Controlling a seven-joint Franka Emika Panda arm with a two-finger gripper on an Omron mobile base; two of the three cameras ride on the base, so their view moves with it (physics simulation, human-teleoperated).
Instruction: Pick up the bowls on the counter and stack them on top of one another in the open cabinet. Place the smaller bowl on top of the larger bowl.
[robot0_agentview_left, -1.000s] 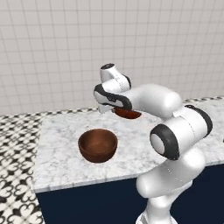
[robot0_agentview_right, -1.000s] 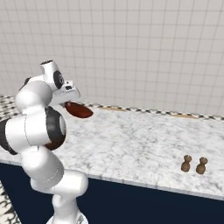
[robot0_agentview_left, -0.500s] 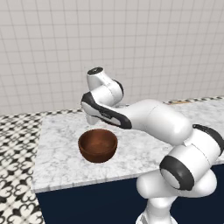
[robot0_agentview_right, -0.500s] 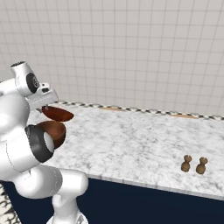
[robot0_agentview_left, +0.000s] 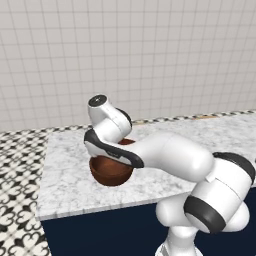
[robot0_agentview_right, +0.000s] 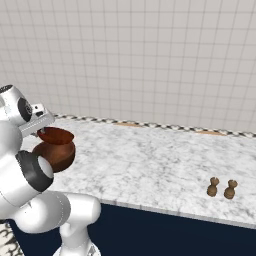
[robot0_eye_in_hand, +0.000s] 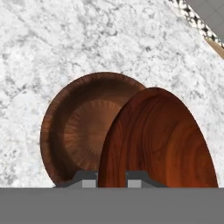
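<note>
Fingers (robot0_eye_in_hand: 112, 177) are clamped on the small shallow reddish-brown bowl (robot0_eye_in_hand: 159, 140), held above the deep reddish-brown bowl (robot0_eye_in_hand: 76, 129) on the marbled table (robot0_agentview_right: 150, 165); two small brown shakers (robot0_agentview_right: 221, 188) are set close together.

A white tiled wall (robot0_agentview_right: 150, 60) rises behind the counter (robot0_agentview_right: 150, 165). A black-and-white checkered trim strip (robot0_agentview_right: 165, 126) runs along its foot. Two small brown shaker-like pieces (robot0_agentview_right: 221, 188) stand side by side, just apart, near the front right edge. Black-and-white patterned floor tiles (robot0_agentview_left: 20, 195) lie to the left.
</note>
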